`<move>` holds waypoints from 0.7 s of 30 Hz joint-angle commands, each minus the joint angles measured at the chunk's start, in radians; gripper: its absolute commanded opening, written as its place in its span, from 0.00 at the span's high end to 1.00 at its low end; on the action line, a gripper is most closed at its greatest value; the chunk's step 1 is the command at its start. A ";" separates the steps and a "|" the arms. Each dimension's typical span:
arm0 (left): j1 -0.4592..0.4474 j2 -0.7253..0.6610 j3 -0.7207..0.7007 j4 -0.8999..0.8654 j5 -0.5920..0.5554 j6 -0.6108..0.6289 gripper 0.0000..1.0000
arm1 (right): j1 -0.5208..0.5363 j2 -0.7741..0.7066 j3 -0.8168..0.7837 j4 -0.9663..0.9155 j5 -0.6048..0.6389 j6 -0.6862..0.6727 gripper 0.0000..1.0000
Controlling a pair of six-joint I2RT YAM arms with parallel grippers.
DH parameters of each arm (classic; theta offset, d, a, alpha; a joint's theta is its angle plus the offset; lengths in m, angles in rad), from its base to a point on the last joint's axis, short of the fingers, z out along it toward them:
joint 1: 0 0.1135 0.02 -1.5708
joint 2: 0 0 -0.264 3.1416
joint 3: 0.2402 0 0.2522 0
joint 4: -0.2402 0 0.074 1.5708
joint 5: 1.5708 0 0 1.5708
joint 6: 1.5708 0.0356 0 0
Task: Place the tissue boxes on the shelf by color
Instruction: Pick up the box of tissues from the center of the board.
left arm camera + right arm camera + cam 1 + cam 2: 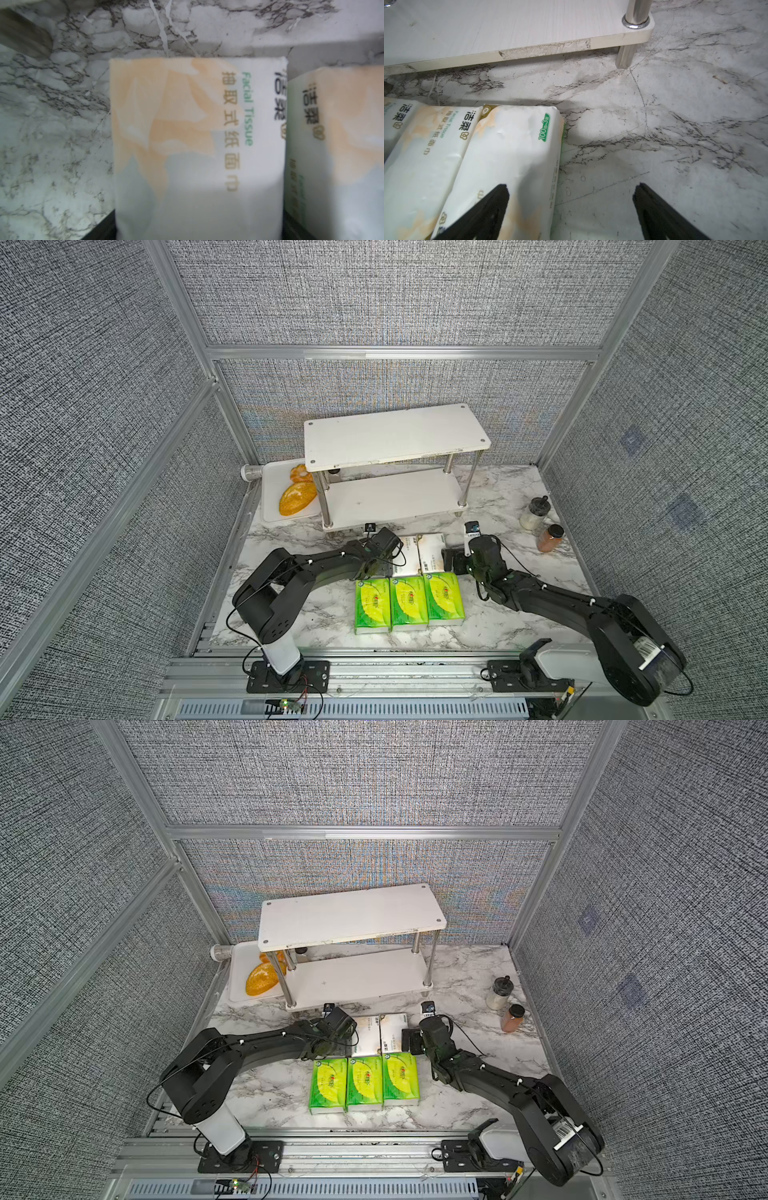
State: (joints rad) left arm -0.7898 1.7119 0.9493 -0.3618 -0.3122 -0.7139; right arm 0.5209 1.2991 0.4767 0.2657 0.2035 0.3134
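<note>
Zero packs shelved: both boards of the shelf (395, 435), upper middle in both top views, stood bare. Three green packs (408, 601) lay in a row on the table (498, 497) at lower middle, with three white packs (425, 145) side by side just above them. Left gripper (379, 567) straddled the leftmost white pack (197, 135); whether it pinched, could not tell. Right gripper (572, 187) gaped wide and empty, one finger over the rightmost white pack (512, 149). All six placements seemed left, with the first pick apparently under way
</note>
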 commanded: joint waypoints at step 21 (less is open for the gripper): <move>0.002 -0.167 0.198 -0.191 -0.100 0.070 0.19 | -0.020 0.012 0.055 -0.019 -0.022 -0.011 0.01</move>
State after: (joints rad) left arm -0.7956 1.5238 1.1027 -0.5121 -0.3576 -0.6796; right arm 0.5011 1.3052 0.5182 0.2520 0.1848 0.3061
